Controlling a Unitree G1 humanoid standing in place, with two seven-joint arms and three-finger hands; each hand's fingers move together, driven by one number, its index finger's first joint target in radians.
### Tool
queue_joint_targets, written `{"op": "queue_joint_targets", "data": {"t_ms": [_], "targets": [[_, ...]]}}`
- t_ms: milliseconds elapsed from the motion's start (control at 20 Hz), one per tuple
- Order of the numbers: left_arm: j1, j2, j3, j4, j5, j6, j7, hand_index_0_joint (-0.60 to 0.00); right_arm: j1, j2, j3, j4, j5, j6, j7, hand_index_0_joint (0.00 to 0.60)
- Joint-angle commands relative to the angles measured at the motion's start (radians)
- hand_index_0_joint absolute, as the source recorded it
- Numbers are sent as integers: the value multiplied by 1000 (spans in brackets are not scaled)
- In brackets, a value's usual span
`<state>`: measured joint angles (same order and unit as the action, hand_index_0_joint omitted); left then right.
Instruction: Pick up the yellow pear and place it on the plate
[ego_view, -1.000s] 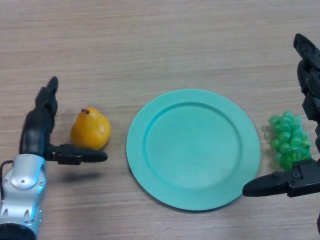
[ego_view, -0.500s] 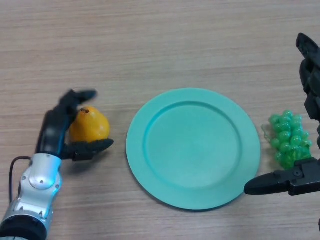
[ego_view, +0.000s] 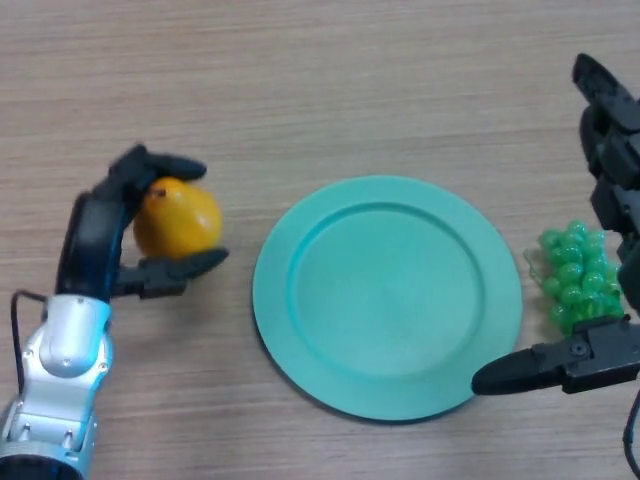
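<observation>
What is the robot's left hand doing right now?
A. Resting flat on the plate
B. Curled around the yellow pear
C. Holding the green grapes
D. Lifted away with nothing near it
B: the left hand has its fingers curled round the far side of the yellow pear and its thumb on the near side, left of the bare teal plate; the green grapes lie by the right hand.

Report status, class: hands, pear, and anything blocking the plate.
Left hand curled round yellow pear. Right hand open, idle by green grapes. Plate bare, path unobstructed.
</observation>
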<state>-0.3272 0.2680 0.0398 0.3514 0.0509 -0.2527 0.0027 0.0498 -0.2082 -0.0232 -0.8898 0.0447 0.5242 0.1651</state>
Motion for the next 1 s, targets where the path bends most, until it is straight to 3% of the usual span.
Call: {"op": "queue_joint_targets", "data": {"t_ms": [50,150,250,450,550,700,800,950,1000], "targets": [[14,-6,-3,-227,-54,32,-47,-600,-29,-19,-27,-70,-7,-86,-25,0],[57,-55,-75,-333,-9,69,-82,-600,-23,-15,-29,-75,10,-85,-29,0],[76,-72,-169,-366,4,94,-46,-600,-14,-15,-39,-76,22,-93,-34,0],[35,-78,-311,-241,96,109,45,-600,-13,-24,-90,-103,49,-79,-24,0],[8,-78,-356,-180,167,136,49,-600,3,-22,-104,-101,42,-109,-13,0],[-22,-78,-389,-128,87,91,104,-600,17,-20,-139,-123,72,-91,1,0],[-23,-78,-394,-126,79,99,109,-400,20,-20,-143,-128,73,-86,2,0],[1,-78,-385,-210,103,199,89,0,23,-16,-134,-149,53,-80,-3,0],[14,-78,-376,-244,107,219,71,0,19,-16,-129,-150,48,-76,-8,0]]}}
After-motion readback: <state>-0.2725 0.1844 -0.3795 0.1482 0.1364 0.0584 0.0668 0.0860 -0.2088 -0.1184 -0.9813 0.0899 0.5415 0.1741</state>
